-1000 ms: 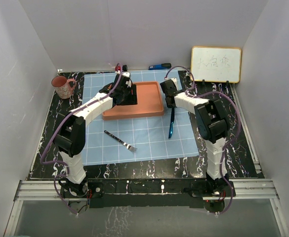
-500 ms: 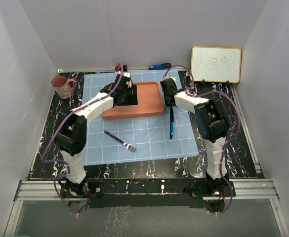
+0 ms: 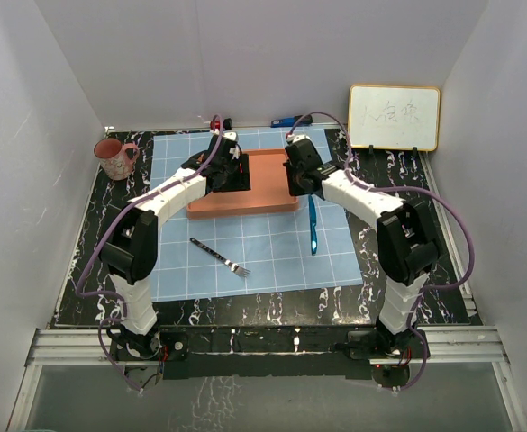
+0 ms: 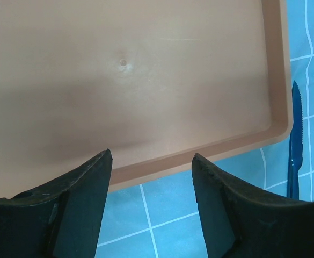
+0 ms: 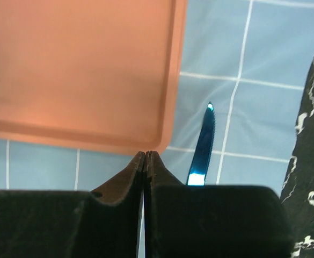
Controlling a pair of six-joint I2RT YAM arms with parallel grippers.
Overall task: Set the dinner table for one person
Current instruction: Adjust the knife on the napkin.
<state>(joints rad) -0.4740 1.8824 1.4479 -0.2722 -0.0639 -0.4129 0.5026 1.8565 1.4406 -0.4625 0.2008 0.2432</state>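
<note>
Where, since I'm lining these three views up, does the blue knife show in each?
Top external: the blue knife lies just right of the orange tray, right of centre.
Left wrist: the knife is at the right edge, past the tray corner.
Right wrist: the knife is lower centre, right of the tray corner.
Shared landmark: that tray corner.

Dinner table (image 3: 263,310): black, white-veined. Directly on it: blue gridded cloth (image 3: 272,256), pink mug (image 3: 113,159) far-left, whiteboard (image 3: 394,117) far-right.

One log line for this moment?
left gripper open at orange rectangular tray | right gripper shut, empty | blue serrated knife on light-blue gridded cloth
</note>
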